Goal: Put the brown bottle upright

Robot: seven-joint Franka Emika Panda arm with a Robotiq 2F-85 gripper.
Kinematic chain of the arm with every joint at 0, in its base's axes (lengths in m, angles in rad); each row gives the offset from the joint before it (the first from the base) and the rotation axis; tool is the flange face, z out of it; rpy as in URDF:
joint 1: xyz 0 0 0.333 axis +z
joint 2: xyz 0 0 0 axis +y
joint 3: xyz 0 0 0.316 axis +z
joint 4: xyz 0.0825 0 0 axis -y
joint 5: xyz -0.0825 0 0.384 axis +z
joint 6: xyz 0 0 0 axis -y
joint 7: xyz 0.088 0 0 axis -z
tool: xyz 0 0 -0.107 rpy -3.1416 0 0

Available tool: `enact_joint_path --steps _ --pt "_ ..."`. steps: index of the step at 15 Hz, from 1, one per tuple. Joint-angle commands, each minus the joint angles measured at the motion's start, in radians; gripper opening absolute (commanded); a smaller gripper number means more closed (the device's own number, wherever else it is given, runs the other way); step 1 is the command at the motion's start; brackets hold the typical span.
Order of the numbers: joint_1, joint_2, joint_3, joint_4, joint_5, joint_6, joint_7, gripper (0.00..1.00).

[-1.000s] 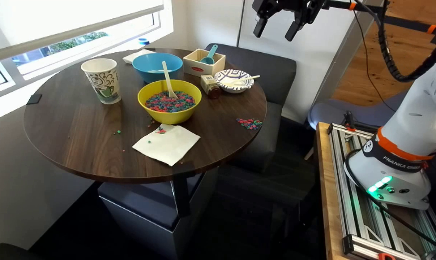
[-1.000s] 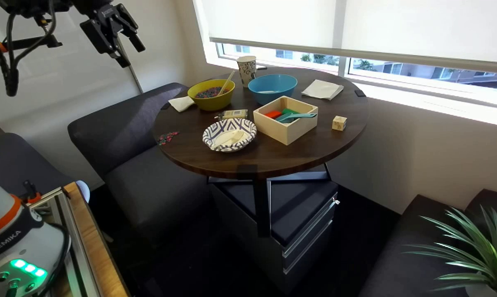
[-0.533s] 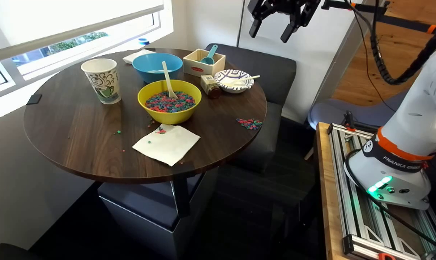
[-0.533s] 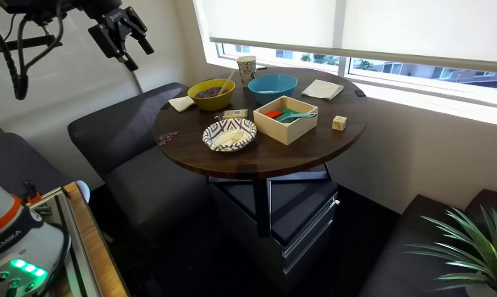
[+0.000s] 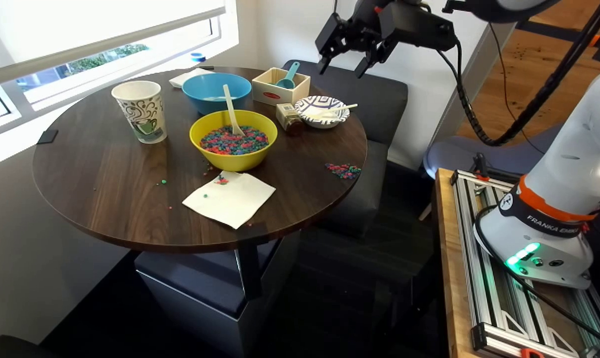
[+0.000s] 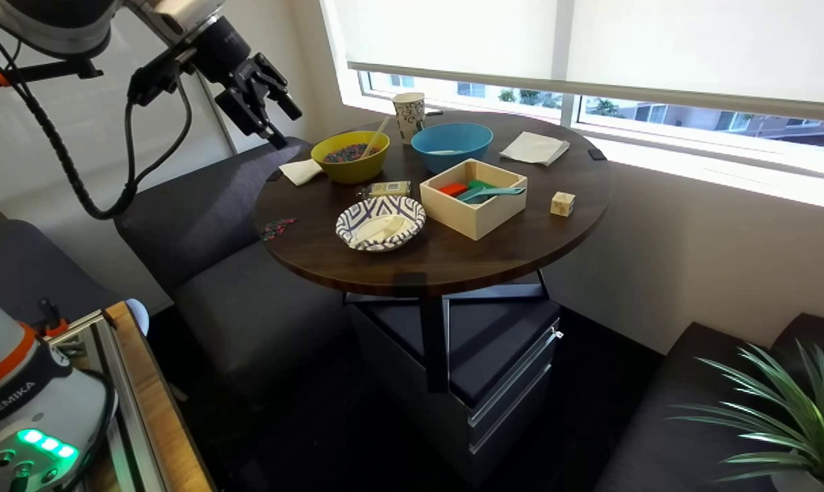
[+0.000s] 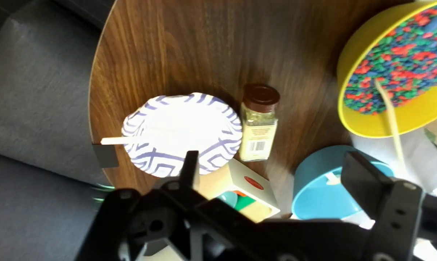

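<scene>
The brown bottle (image 5: 288, 117) lies on its side on the round table (image 5: 131, 199). It has a dark brown cap and a pale label with a barcode, and it also shows in an exterior view (image 6: 388, 188). In the wrist view the bottle (image 7: 259, 123) lies close beside the patterned bowl (image 7: 211, 163); I cannot tell if they touch. My gripper (image 5: 341, 71) is open and empty, high above the table's edge, apart from the bottle. It also shows in an exterior view (image 6: 287, 128). In the wrist view the gripper (image 7: 272, 156) has its fingers wide apart.
A wooden box (image 6: 453, 208) with a scoop and a blue bowl (image 6: 446, 160) stand near the bottle's base. A yellow bowl (image 5: 230, 161) of coloured bits holds a spoon. A paper cup (image 5: 143, 114), a napkin (image 5: 230, 199) and loose bits (image 5: 344, 170) are on the table.
My gripper has moved lower and closer to the table, leftward in an exterior view and rightward in another, staying open. The bottle and the table things have not moved.
</scene>
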Motion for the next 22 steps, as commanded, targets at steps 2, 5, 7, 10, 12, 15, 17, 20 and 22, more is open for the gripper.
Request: enact_joint_path --steps 2,5,7,10,12,15,17,20,22 --pt "-0.029 0.040 0.018 0.004 -0.109 -0.008 0.089 1.00" --pt "-0.042 0.065 0.029 0.011 -0.143 -0.011 0.119 1.00" --pt "-0.085 0.109 0.073 0.021 -0.198 0.041 0.191 1.00" --pt "-0.141 0.196 0.134 0.039 -0.334 0.116 0.310 1.00" --pt "-0.160 0.264 0.163 0.071 -0.426 0.090 0.383 1.00" --pt "-0.235 0.353 0.239 0.116 -0.507 0.082 0.462 1.00" --pt "-0.261 0.414 0.264 0.154 -0.557 0.087 0.522 1.00" --pt "-0.283 0.498 0.274 0.208 -0.637 0.073 0.591 1.00" --pt "-0.287 0.558 0.268 0.242 -0.683 0.067 0.628 1.00"
